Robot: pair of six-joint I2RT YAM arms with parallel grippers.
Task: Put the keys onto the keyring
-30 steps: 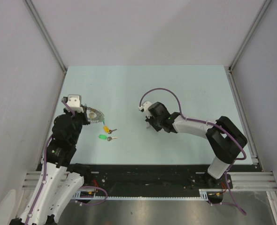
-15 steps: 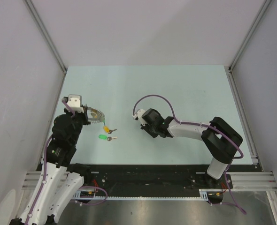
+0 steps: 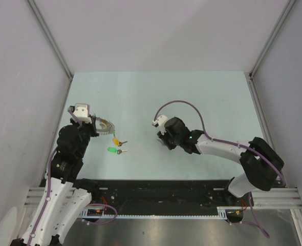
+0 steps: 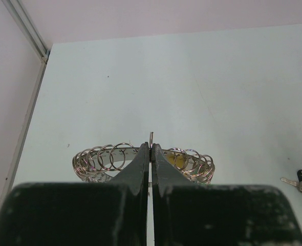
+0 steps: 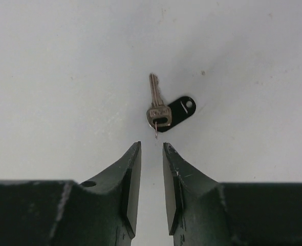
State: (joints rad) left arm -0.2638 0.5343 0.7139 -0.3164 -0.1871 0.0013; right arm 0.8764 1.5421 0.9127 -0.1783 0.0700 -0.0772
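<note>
Right fingers [image 5: 130,179] parted; key [image 5: 156,105] just ahead.

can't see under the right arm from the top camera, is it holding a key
Observer: No. In the right wrist view the right end effector is slightly open and empty; a silver key lies on the table just ahead of it.
Operator: anything with that key
Observer: A black oval tag lies against its head, with a hole at its far end.
Operator: and the left side
Observer: The left end effector is shut on one thin loop of the keyring, whose coil of rings spreads to both sides.
</note>
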